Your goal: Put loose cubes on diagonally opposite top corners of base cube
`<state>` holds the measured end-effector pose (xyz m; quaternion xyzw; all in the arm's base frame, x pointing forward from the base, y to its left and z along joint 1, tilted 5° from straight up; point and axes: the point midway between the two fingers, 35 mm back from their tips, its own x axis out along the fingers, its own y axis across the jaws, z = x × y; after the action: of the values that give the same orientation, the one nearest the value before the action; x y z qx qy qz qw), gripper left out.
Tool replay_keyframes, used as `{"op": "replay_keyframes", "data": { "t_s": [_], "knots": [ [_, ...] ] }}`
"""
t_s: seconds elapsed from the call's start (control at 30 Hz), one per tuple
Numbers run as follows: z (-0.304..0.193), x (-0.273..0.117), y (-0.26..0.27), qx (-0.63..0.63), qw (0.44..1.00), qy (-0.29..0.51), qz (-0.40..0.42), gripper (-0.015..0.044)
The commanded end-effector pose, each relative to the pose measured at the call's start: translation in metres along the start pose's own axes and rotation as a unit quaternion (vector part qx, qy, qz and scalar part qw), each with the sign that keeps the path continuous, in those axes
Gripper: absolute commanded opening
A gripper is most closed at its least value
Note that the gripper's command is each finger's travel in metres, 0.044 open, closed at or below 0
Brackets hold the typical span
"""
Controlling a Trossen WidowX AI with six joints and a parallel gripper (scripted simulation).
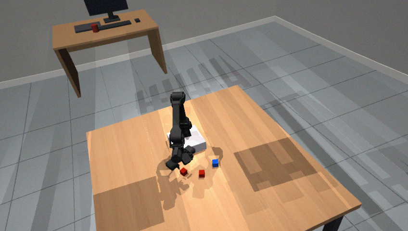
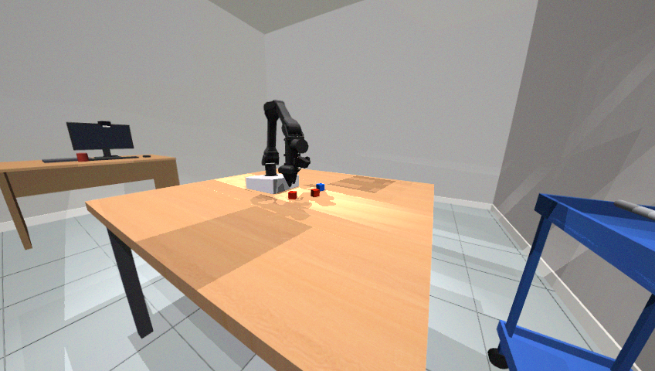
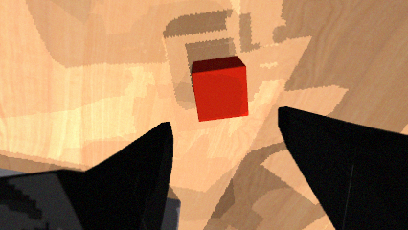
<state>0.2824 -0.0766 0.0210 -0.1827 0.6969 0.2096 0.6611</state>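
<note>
Two small red cubes and one blue cube (image 1: 215, 162) (image 2: 320, 186) lie apart on the wooden table (image 1: 257, 183) (image 2: 321, 275). The nearer red cube (image 1: 183, 171) (image 2: 292, 195) (image 3: 220, 88) rests flat on the table just ahead of my fingertips in the wrist view. The other red cube (image 1: 201, 173) (image 2: 314, 192) lies between it and the blue cube. My gripper (image 1: 179, 165) (image 2: 290, 183) (image 3: 224, 123) is open and empty. It points down, a little above the table, right beside the nearer red cube and not touching it.
The arm's white base plate (image 1: 198, 140) (image 2: 264, 182) sits just behind the cubes. A desk (image 1: 106, 31) (image 2: 92, 170) with a monitor stands away on the floor. A blue cart (image 2: 597, 229) stands to the right of the table.
</note>
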Motion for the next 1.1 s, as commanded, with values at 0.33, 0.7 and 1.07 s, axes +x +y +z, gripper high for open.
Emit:
{"op": "replay_keyframes", "data": {
  "t_s": [0.33, 0.7, 1.07],
  "knots": [
    [0.002, 0.022, -0.001, -0.002, 1.000, -0.005, -0.003, 0.0265],
    [0.002, 0.040, -0.001, -0.002, 1.000, -0.005, -0.003, 0.0265],
    [0.002, 0.051, 0.000, -0.002, 1.000, -0.005, -0.003, 0.0186]
  ]
}}
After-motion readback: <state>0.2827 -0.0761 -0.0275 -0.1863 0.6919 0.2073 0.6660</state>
